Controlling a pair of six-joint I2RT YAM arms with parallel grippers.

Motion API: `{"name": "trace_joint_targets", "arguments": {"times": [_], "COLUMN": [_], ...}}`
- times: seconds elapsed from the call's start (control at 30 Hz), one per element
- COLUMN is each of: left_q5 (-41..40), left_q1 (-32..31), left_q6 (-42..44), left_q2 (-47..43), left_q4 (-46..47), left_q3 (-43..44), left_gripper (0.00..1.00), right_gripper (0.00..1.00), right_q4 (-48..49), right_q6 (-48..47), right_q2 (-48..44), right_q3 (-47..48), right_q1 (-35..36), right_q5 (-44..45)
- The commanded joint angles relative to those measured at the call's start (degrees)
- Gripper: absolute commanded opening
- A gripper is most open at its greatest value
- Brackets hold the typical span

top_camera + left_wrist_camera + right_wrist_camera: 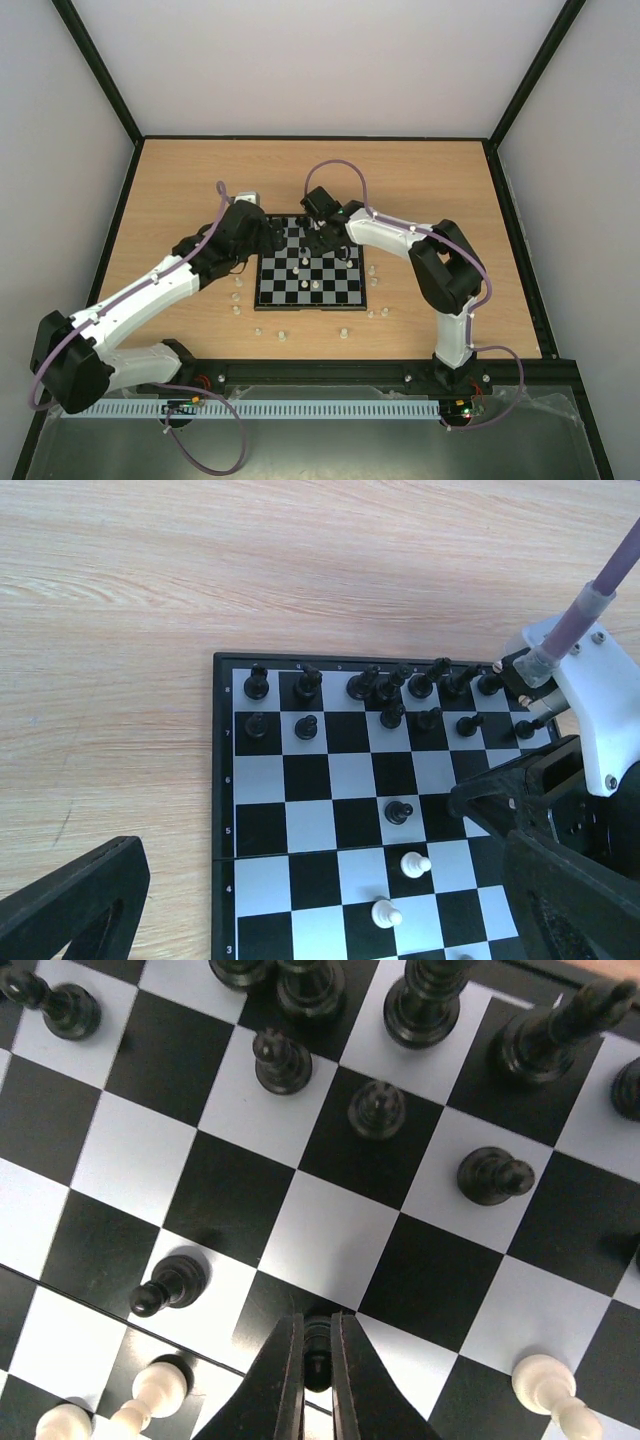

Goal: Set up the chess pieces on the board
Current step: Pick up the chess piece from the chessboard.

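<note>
Right pincer [317, 1320] rises from the wrist view's 6 o'clock edge, its two fingers nearly together, pinching a small black chessman [317, 1355] over the board [330, 1235]. Black chessmen [370, 685] crowd the two rows at the board's 12 o'clock side. A few white pieces [415, 863] stand mid-board. Left pincer [268, 236] hovers at the board's 10 o'clock corner, spread wide, holding nothing. Loose white chessmen [345, 333] dot the bench [180, 180] from 3 round to 8 o'clock.
</note>
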Motion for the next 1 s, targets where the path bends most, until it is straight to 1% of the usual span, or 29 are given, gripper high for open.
{"name": "trace_joint_targets", "arguments": {"times": [0.0, 0.2, 0.5, 0.67, 0.97], "left_q5": [0.13, 0.54, 0.76, 0.76, 0.32], "left_q1": [-0.3, -0.35, -0.65, -0.85, -0.83], "left_q6": [-0.47, -0.62, -0.58, -0.57, -0.56], "left_q2": [-2.4, -4.27, -5.14, -4.87, -4.7], "left_q4": [-1.0, -1.1, -0.61, -0.33, -0.09], "left_q3": [-0.44, -0.88, -0.95, -1.08, -1.33], "left_gripper": [0.99, 0.99, 1.0, 1.0, 0.99], "right_gripper": [0.01, 0.01, 0.01, 0.01, 0.01], "right_q4": [-5.08, -7.61, -10.06, -10.43, -11.31], "right_q6": [-0.02, -0.65, -1.64, -1.87, -2.34], "right_q2": [-0.55, 1.07, 7.14, 9.52, 14.12], "right_q3": [3.82, 9.58, 18.63, 21.06, 25.75], "right_q1": [0.32, 0.31, 0.32, 0.39, 1.22], "right_q5": [1.39, 2.26, 1.09, -0.6, -1.1]}}
